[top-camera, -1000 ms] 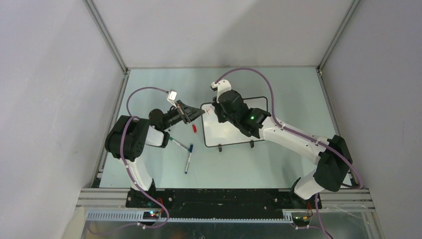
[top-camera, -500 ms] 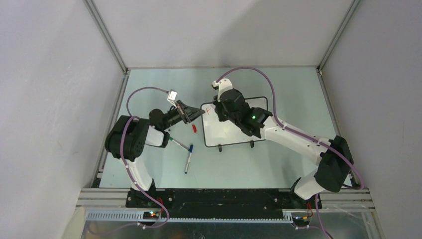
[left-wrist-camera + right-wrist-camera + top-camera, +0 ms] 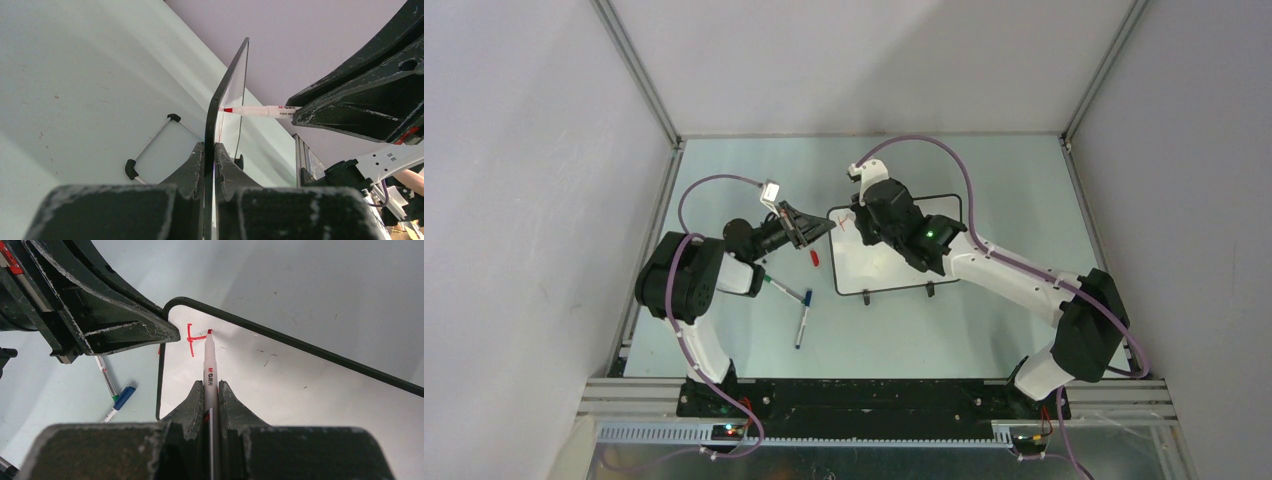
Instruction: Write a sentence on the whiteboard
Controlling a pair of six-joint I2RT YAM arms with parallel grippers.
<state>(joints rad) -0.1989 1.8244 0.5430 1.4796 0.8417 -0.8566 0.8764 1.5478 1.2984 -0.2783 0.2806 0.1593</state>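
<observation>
Whiteboard point(image 3: 884, 268): glossy white rectangle with a thin black frame and rounded corners, at mid-table.
Left gripper point(image 3: 210, 150): scuffed matte-black fingers pinching the board's left edge.
Right gripper point(image 3: 211, 388): clamped tight around the marker point(image 3: 209, 365).
Marker: slim white barrel, red tip touching the board near its far-left corner.
Sentence point(image 3: 192, 339): only a few thin red strokes, beside the tip.
</observation>
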